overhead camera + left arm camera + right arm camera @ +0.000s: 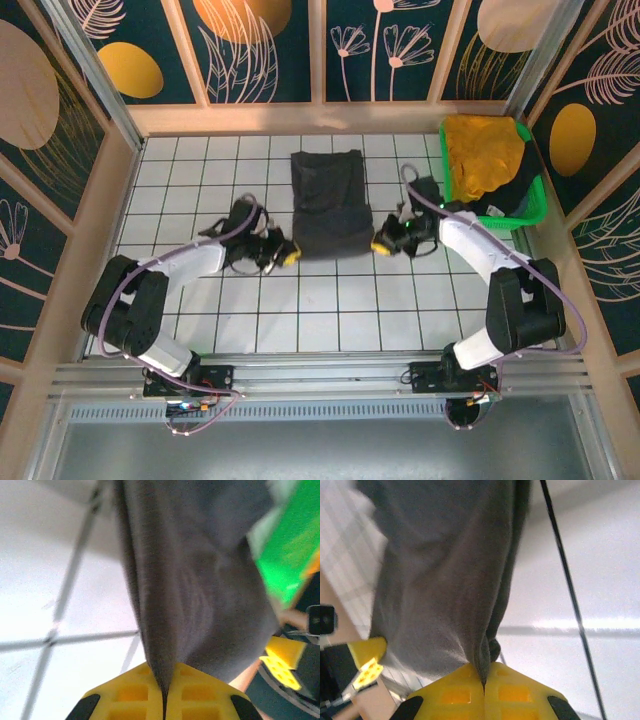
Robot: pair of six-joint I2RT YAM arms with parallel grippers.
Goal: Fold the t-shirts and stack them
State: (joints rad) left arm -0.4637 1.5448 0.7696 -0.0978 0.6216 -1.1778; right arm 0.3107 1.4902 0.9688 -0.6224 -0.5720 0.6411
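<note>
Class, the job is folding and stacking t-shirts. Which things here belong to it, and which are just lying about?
Part of the job: black t-shirt, pinched at its near corners by left gripper and right gripper; mustard-yellow t-shirt, in the green basket.
Just lying about: green basket; tiled table.

Overhead view: bright, even light from above, sharp except for the moving grippers and the cloth's near edge. The white gridded table (200,320) shows little glare. Soft, short shadows sit under both arms and along the near edge of the charcoal t-shirt (330,205).

Left wrist view: the table is washed out to near white and its grid lines are blurred. The cloth is soft, crisper toward the bottom. The green basket (285,555) is an out-of-focus glowing patch.

Right wrist view: the table is pale and overexposed, with a bright streak of glare across the right side. The cloth is smeared at the top.
</note>
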